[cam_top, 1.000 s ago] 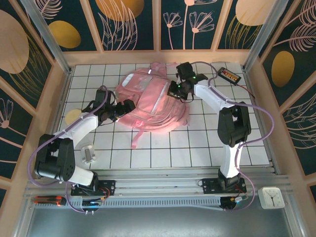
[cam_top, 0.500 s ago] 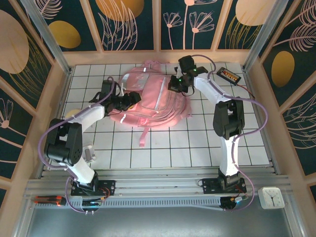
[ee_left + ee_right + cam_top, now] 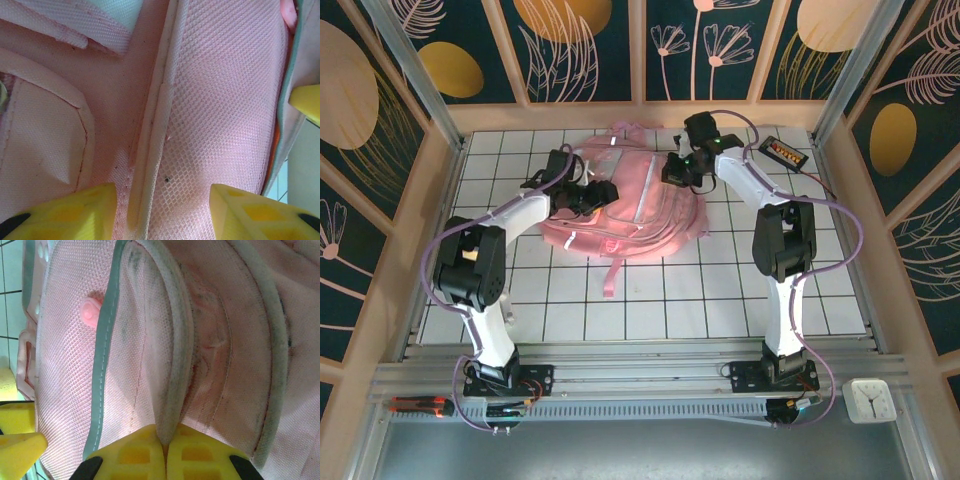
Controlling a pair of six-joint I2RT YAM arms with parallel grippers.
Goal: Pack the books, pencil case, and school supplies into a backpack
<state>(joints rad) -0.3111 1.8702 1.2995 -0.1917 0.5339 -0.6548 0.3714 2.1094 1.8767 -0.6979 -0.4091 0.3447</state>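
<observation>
The bright pink backpack (image 3: 638, 210) lies flat at the back middle of the tiled table. My left gripper (image 3: 604, 192) rests on its left side. In the left wrist view the left gripper (image 3: 162, 212) is open, and pink mesh and a pale seam of the backpack (image 3: 220, 90) lie between its yellow fingers (image 3: 75, 210). My right gripper (image 3: 673, 172) is at the bag's upper right edge. In the right wrist view the right gripper (image 3: 165, 446) is shut on a grey-trimmed fold of the backpack (image 3: 175, 365). The books, pencil case and school supplies are out of view.
A black gadget with red marks (image 3: 786, 152) lies at the back right corner. One pink strap (image 3: 610, 275) trails toward the front. Wooden walls ring the table. A white clock (image 3: 869, 399) sits past the front rail on the right.
The left arm swung toward the back and its gripper came onto the backpack, its jaws narrowing. The backpack stayed in about the same place. The right gripper stayed shut on the bag.
</observation>
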